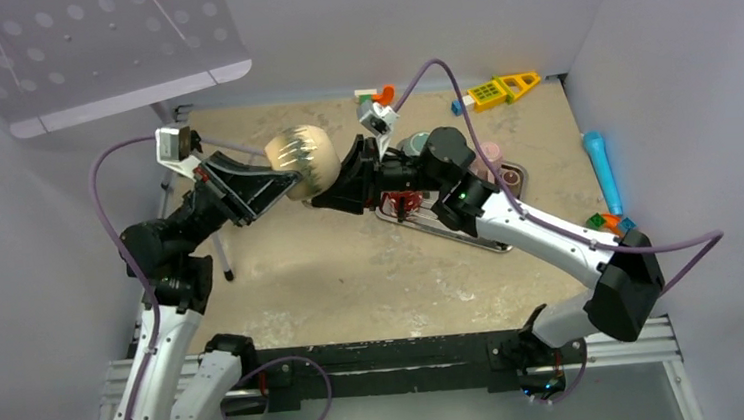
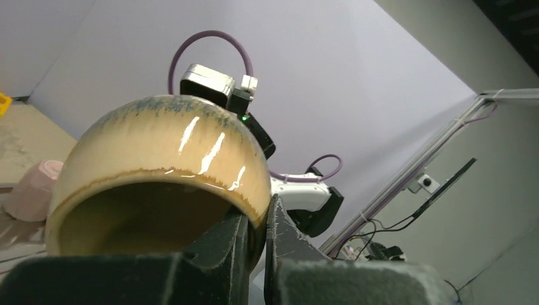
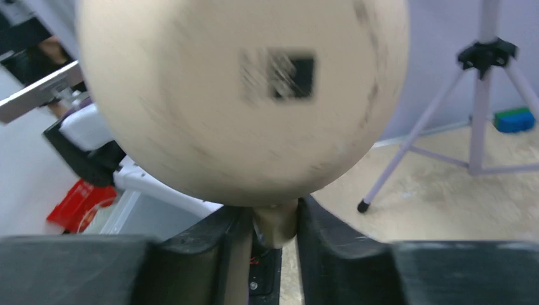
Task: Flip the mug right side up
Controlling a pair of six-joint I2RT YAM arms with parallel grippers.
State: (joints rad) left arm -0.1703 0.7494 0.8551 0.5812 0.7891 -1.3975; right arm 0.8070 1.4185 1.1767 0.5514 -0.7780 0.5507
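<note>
Gripping mug (image 1: 300, 158) mid-air, axis roughly level, mouth toward left hand (image 2: 256, 219) clamped on rim (image 2: 159, 176); right hand (image 3: 272, 213) clamped on handle (image 3: 274, 236).

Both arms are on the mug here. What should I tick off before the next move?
1. Rim of the glazed beige ceramic mug pinched in the left claw: ok.
2. Its handle clamped in the right claw: ok.
3. Mug lifted clear of the sandy table: ok.
4. Opening facing up: not ok, it faces the left arm.
5. Either grip firm enough alone if the other lets go: cannot tell.
</note>
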